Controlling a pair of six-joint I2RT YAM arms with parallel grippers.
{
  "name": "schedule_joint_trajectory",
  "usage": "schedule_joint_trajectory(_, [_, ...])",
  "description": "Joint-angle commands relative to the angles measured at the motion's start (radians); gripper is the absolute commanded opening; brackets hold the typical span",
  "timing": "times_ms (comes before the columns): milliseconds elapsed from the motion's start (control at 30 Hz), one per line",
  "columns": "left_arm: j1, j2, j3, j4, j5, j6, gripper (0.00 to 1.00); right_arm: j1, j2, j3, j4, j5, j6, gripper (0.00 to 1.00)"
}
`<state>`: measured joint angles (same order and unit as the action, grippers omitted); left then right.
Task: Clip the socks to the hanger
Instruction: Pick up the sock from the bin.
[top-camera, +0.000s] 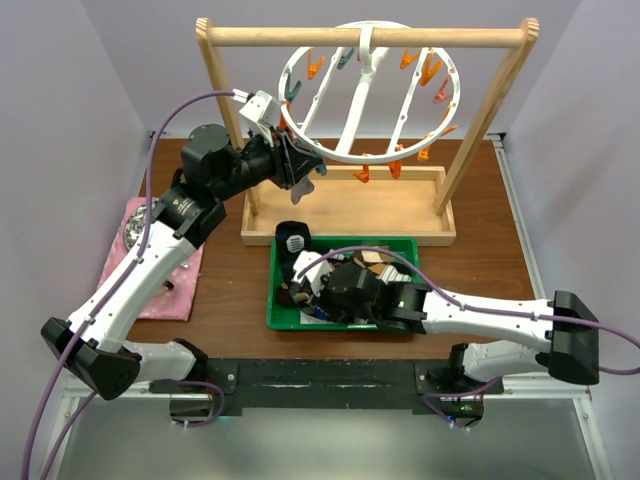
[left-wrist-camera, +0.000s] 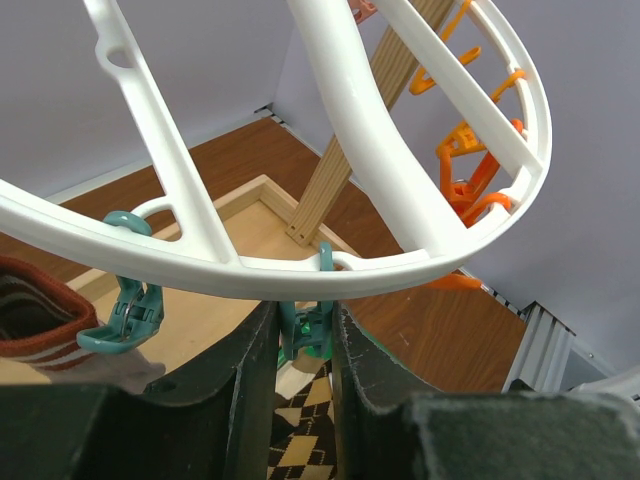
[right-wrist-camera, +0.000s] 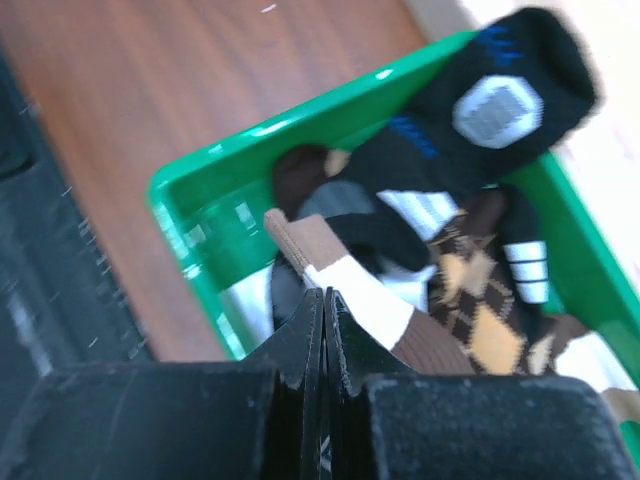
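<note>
Left gripper (left-wrist-camera: 303, 318) pinches a teal peg (left-wrist-camera: 305, 340) under the hanger (left-wrist-camera: 200, 265), likely opening it; closed right gripper (right-wrist-camera: 325, 297) hovers over socks (right-wrist-camera: 470, 330).

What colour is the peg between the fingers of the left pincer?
Teal. The peg shows best in the left wrist view.

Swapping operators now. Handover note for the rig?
Left gripper: closed on a teal peg under the hanger rim.
Right gripper: shut, above the green bin, tips at the brown-and-white sock; no grip visible.
Socks: argyle sock and black-and-blue sock piled in the bin.
Done: a striped-cuff sock sits by the next peg; unclear whether it is clipped.
Left: lift the binned socks and clip them.
</note>
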<state>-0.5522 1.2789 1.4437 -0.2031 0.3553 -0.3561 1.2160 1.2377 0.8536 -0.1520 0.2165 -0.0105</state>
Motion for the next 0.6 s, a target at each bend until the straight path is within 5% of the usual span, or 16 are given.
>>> schedule_joint_trajectory(0, [0.001,-0.023,0.021,0.007,0.016,-0.01,0.0,0.037,0.002,0.044,-0.104,-0.02,-0.009,0.0])
schedule_joint_trajectory(400, [0.009,-0.036,0.011,0.01,0.02,-0.018,0.0,0.039,0.132,0.111,-0.156,0.135,-0.086,0.41])
schedule_joint_trajectory(567, [0.017,-0.039,0.007,0.01,0.025,-0.021,0.0,0.04,0.128,0.114,-0.179,0.153,-0.152,0.48])
